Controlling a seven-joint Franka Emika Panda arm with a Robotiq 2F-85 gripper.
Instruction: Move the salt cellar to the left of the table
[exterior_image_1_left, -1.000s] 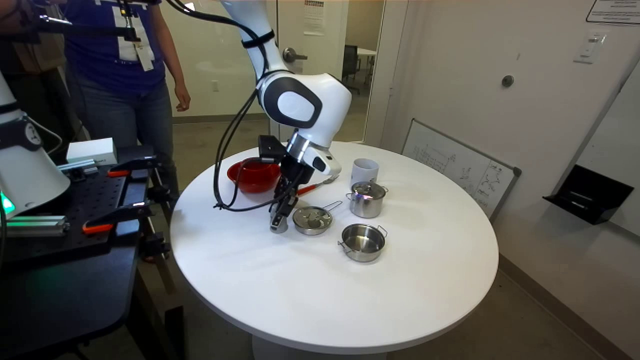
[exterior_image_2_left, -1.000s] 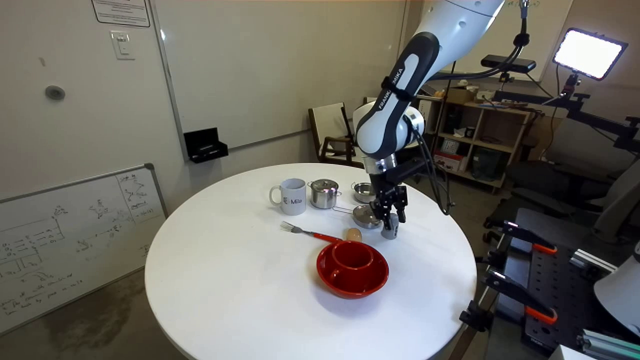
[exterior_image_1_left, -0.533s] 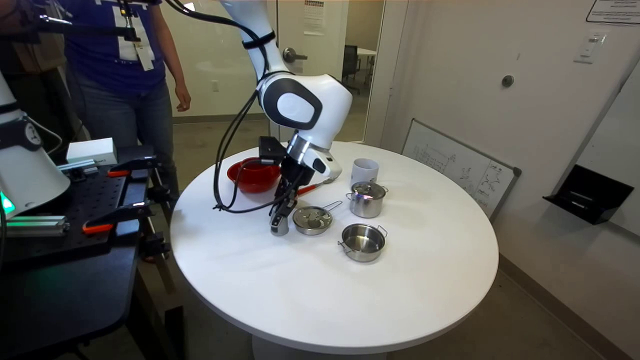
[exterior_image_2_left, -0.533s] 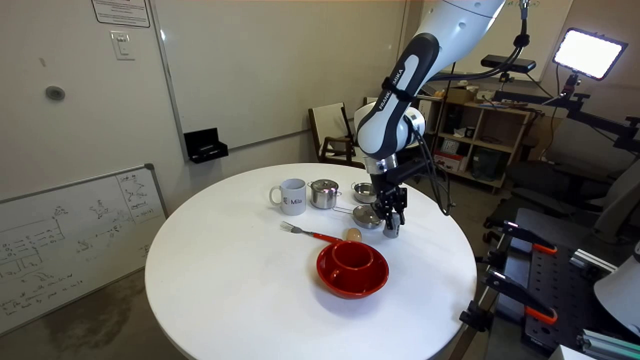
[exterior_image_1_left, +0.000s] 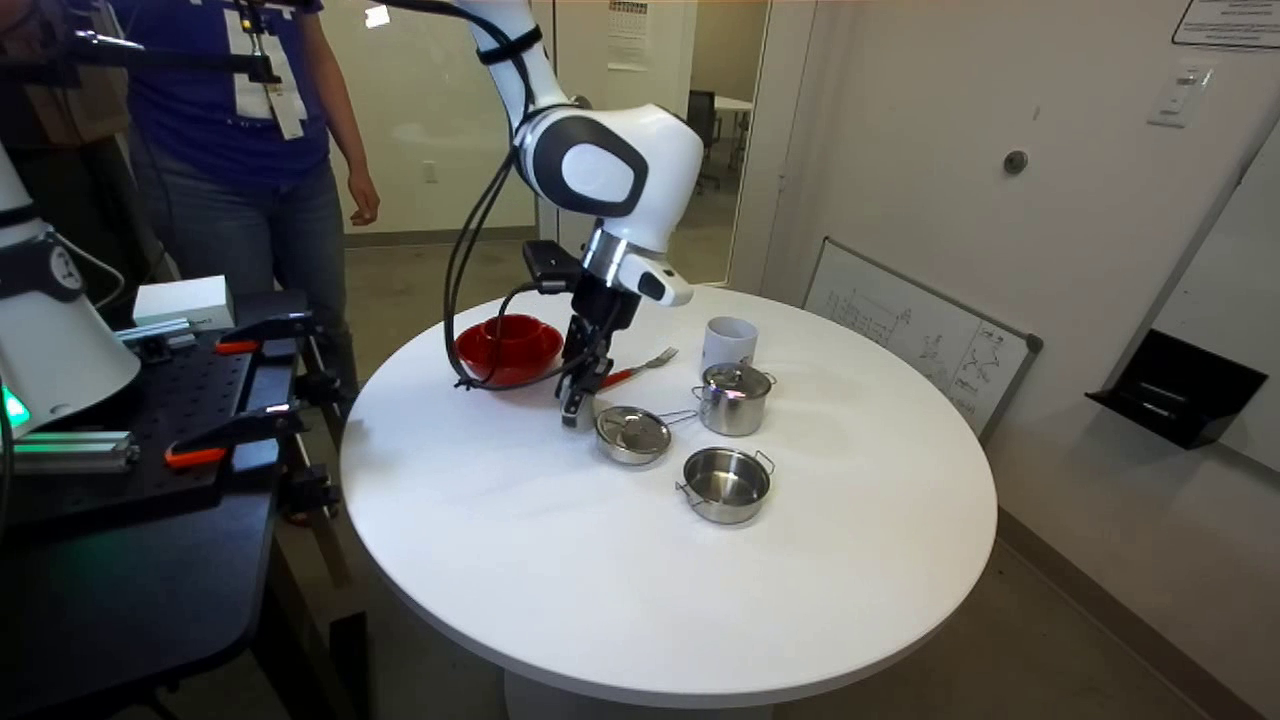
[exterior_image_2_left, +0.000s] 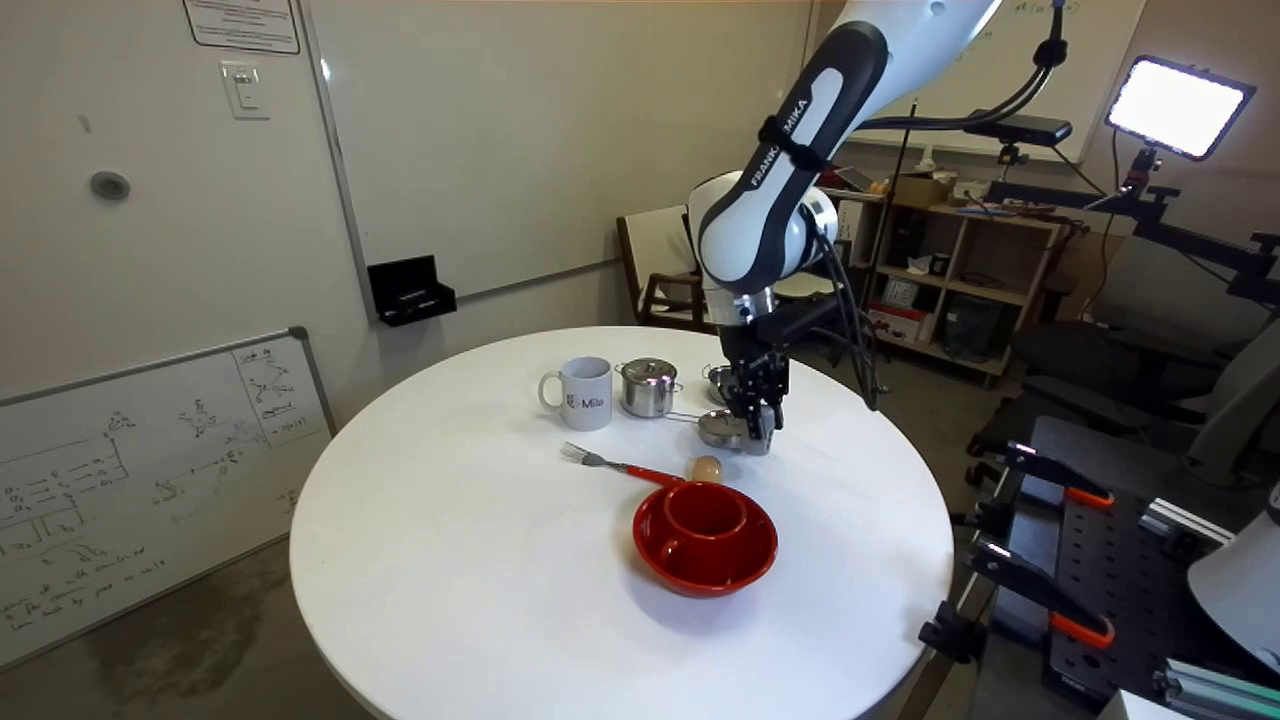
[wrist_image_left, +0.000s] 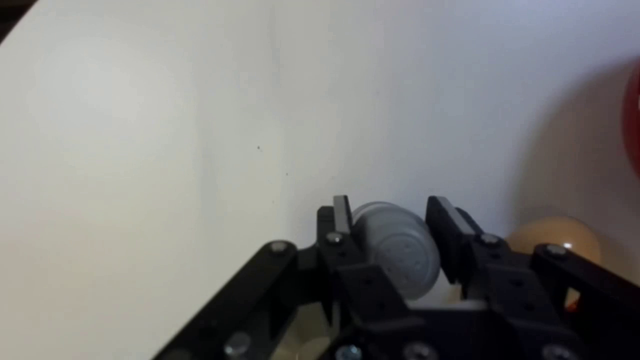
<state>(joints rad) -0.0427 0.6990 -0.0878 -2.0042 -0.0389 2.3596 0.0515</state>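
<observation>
A shallow steel pan (exterior_image_1_left: 633, 436) with a thin wire handle stands just beside the small grey-silver cylindrical salt cellar (wrist_image_left: 400, 255); whether the two touch is hard to tell. The black pincer (wrist_image_left: 393, 215) is closed around the cellar. Beyond the pan stand an uncovered two-handled steel pot (exterior_image_1_left: 728, 508), a lidded steel pot (exterior_image_1_left: 733, 412) and a white mug (exterior_image_2_left: 586, 395). A brown egg (exterior_image_2_left: 706, 469) lies between the pan and a red bowl (exterior_image_2_left: 705, 582) holding a red cup (exterior_image_2_left: 706, 518), near a red-handled metal fork (exterior_image_2_left: 628, 468). Only the wrist view shows the holes in the cellar's cap. In an exterior view the round white surface (exterior_image_2_left: 430, 570) spreads wide from the fork to its left rim; the wrist view catches its edge at upper left.
</observation>
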